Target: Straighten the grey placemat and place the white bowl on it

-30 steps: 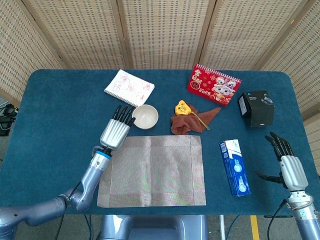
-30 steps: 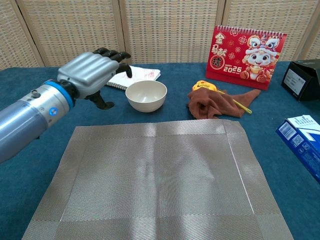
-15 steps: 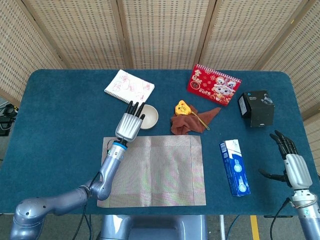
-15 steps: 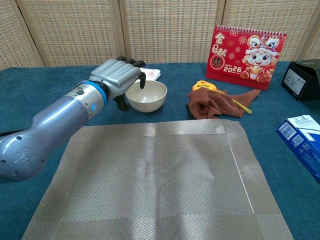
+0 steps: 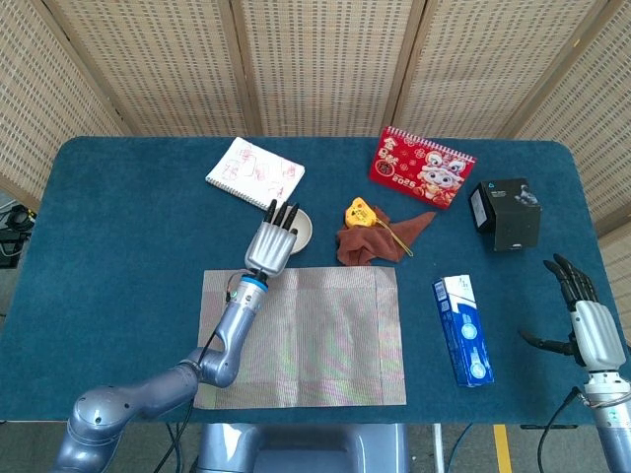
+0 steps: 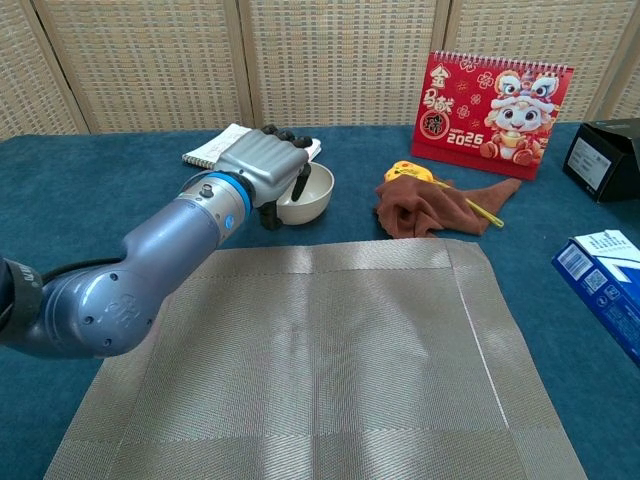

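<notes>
The white bowl (image 6: 314, 196) sits on the blue table just beyond the far edge of the grey placemat (image 6: 320, 360). My left hand (image 6: 262, 166) hangs over the bowl's left rim, fingers stretched above the inside and thumb outside the wall, with no clear grip. From above, the left hand (image 5: 274, 243) covers most of the bowl (image 5: 304, 229). The placemat (image 5: 315, 340) lies flat with its edges about parallel to the table front. My right hand (image 5: 592, 325) hovers open near the table's right edge, far from both.
A spiral notebook (image 5: 254, 172) lies behind the bowl. A brown cloth with a yellow object (image 5: 373, 235) sits to the right of the bowl. Further right are a red calendar (image 5: 421, 168), a black box (image 5: 505, 213) and a blue carton (image 5: 462, 330).
My left hand has swung right, from beside the bowl to over its rim, with the forearm now above the placemat's left part. The right hand drifted slightly outward. The bowl and mat stayed put.
</notes>
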